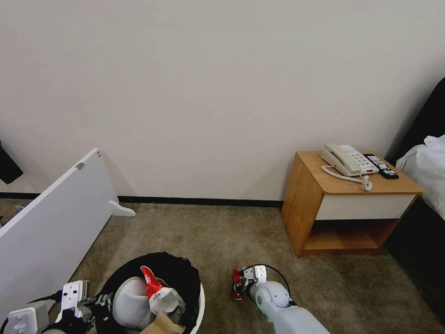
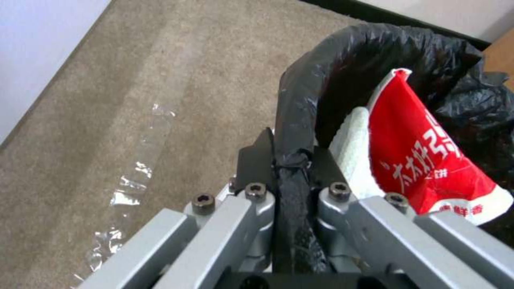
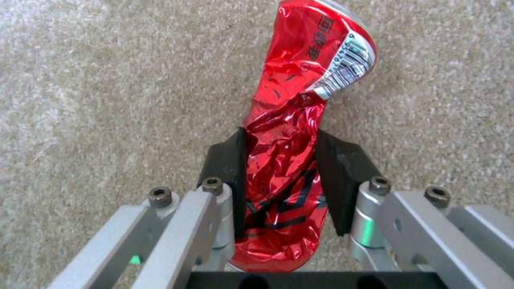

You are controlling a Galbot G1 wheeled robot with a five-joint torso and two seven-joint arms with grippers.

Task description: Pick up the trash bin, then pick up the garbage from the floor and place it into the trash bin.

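Observation:
The trash bin (image 1: 197, 308), white with a black bag over its rim (image 2: 343, 52), sits at the lower left of the head view. My left gripper (image 2: 292, 156) is shut on that bagged rim. Inside lie a white slipper (image 1: 132, 301), a red-and-white wrapper (image 2: 423, 156) and a brown paper bag (image 1: 160, 325). To the right of the bin, my right gripper (image 1: 238, 282) is low over the carpet floor (image 1: 208, 236). It is shut on a crushed red can (image 3: 292, 144), whose barcoded end sticks out past the fingertips.
A white board (image 1: 51, 227) leans along the left. A wooden nightstand (image 1: 301, 208) with a telephone (image 1: 347, 160) and remote (image 1: 381, 166) stands at the right by a bed (image 1: 429, 171). A clear plastic scrap (image 2: 134, 176) lies on the carpet beside the bin.

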